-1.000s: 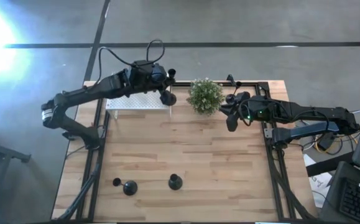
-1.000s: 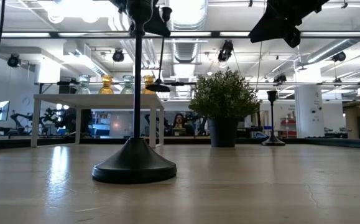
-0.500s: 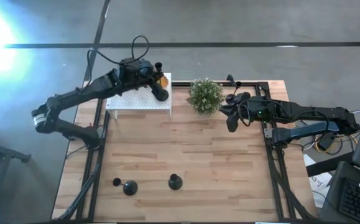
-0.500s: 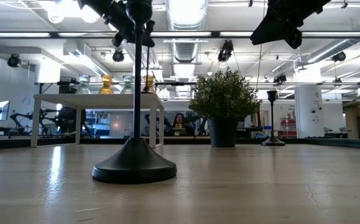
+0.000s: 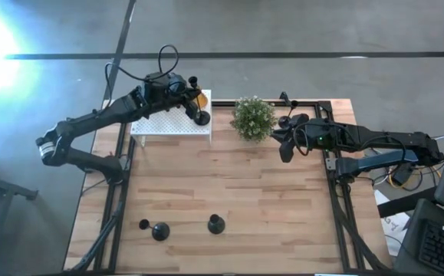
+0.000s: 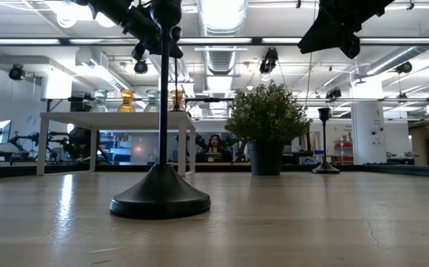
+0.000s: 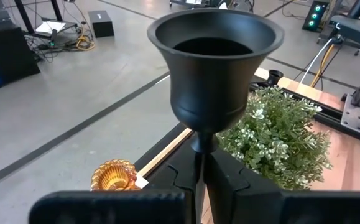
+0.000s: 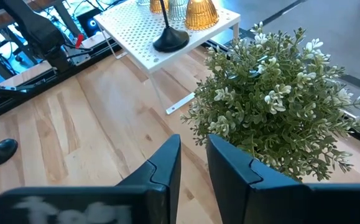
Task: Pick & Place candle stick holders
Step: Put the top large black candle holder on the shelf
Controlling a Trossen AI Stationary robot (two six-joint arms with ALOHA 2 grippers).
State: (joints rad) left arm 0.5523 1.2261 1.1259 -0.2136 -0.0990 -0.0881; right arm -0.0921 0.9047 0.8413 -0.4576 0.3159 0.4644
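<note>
**A:** What does the high view show?

**B:** A wooden desk [image 5: 229,192] fills the middle. At upper left, the left pincer [image 5: 192,90] is clamped on the stem of a black candle stick holder [image 5: 202,116], whose round base sits on the white perforated box [image 5: 168,126]. An amber glass holder [image 5: 202,99] stands just beside it. A potted plant [image 5: 253,118] sits at upper centre. To its right, the right pincer [image 5: 284,152] hovers, holding nothing. At lower left stand two more black holders [image 5: 160,231] [image 5: 216,224].

**A:** And the low view?

**B:** One black holder [image 6: 160,194] rises large in the left foreground. Behind it, at left, the white box [image 6: 118,119] carries amber and clear glass holders [image 6: 127,100]. The plant [image 6: 267,126] stands at centre; another black holder [image 6: 324,141] stands to its right.

**A:** The left wrist view?

**B:** The held holder's black cup [image 7: 216,62] fills the top centre, its stem pinched between the fingers [image 7: 242,193]. The amber holder [image 7: 115,175] is at lower left, the plant [image 7: 282,143] at right.

**A:** The right wrist view?

**B:** The right pincer [image 8: 193,158] stands narrowly parted at the bottom, empty. The plant [image 8: 279,99] fills the right. At upper left, the black base [image 8: 170,41] rests on the box [image 8: 148,28].
</note>
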